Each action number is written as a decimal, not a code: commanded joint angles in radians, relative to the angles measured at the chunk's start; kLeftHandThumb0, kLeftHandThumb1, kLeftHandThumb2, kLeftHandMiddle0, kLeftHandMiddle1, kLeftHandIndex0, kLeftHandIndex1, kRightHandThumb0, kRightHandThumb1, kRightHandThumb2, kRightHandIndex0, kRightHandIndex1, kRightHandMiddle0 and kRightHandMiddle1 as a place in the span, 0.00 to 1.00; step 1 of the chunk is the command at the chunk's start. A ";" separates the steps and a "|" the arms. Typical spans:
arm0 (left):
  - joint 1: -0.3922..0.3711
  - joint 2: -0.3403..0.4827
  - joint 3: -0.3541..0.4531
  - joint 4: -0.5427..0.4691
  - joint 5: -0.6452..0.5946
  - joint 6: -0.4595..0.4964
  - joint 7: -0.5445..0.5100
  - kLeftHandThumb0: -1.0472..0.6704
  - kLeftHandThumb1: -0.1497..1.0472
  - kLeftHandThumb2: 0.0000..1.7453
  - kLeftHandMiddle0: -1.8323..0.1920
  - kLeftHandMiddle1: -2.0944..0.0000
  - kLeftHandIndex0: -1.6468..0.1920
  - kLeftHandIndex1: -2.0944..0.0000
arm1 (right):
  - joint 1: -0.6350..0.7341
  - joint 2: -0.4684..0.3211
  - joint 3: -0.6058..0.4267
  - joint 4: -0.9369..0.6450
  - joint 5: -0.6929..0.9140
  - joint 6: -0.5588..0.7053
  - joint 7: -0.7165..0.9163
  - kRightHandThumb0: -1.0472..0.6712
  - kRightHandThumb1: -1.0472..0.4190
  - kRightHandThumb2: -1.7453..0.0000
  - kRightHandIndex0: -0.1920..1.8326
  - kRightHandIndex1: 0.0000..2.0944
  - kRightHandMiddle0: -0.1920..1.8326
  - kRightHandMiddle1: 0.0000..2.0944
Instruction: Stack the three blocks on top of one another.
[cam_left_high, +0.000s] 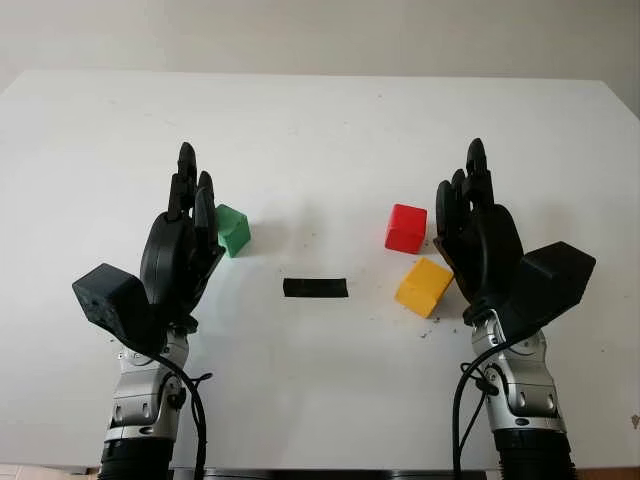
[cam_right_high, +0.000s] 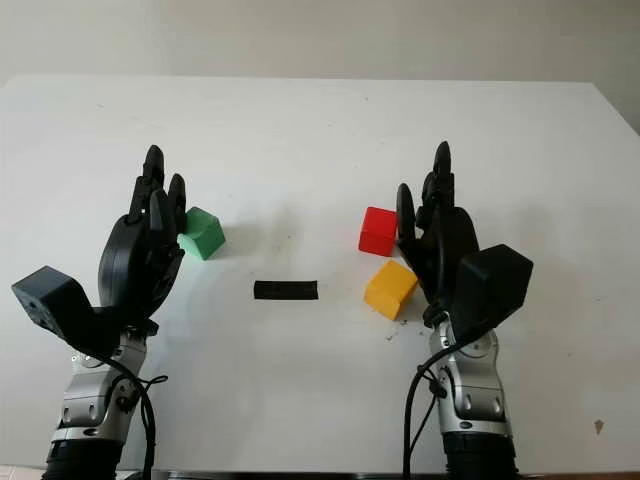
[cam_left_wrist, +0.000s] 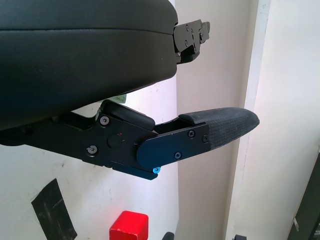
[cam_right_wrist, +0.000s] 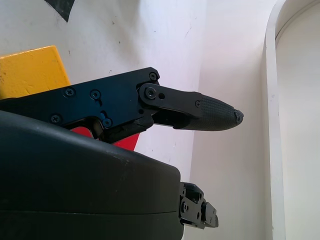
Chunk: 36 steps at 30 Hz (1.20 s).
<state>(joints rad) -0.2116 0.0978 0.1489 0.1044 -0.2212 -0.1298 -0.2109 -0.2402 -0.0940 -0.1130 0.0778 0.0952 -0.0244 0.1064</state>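
Note:
Three blocks lie apart on the white table (cam_left_high: 320, 130). The green block (cam_left_high: 232, 229) sits left of centre, right beside my left hand (cam_left_high: 190, 195), which is open and holds nothing. The red block (cam_left_high: 406, 227) is right of centre, and the yellow block (cam_left_high: 424, 287) lies just in front of it, tilted. My right hand (cam_left_high: 468, 195) is open next to both of them, to their right. The red block (cam_left_wrist: 129, 226) shows past the left hand's finger, and the yellow block (cam_right_wrist: 31, 71) sits close behind the right hand's finger.
A strip of black tape (cam_left_high: 315, 288) is stuck to the table between the two hands. The table's far edge meets a pale wall (cam_left_high: 320, 35); its right edge (cam_left_high: 622, 120) runs well away from the right hand's side.

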 joint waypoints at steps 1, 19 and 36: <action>0.013 -0.002 -0.004 -0.013 -0.002 0.001 -0.001 0.16 1.00 0.38 1.00 1.00 1.00 1.00 | 0.006 0.003 0.003 -0.015 0.006 0.001 -0.001 0.24 0.00 0.67 0.00 0.00 0.00 0.00; -0.021 0.028 -0.002 -0.017 0.028 -0.007 0.004 0.15 1.00 0.38 1.00 1.00 1.00 1.00 | -0.168 -0.154 -0.013 0.032 -0.023 -0.030 0.106 0.22 0.00 0.68 0.00 0.00 0.00 0.00; -0.110 0.089 0.023 0.014 0.006 0.029 -0.032 0.16 1.00 0.38 1.00 1.00 1.00 1.00 | -0.641 -0.584 0.146 0.515 -0.363 -0.359 0.308 0.21 0.10 0.98 0.14 0.06 0.18 0.09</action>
<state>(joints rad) -0.3053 0.1733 0.1627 0.1146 -0.2085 -0.1068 -0.2385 -0.8366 -0.6357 0.0010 0.5676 -0.2203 -0.3421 0.4273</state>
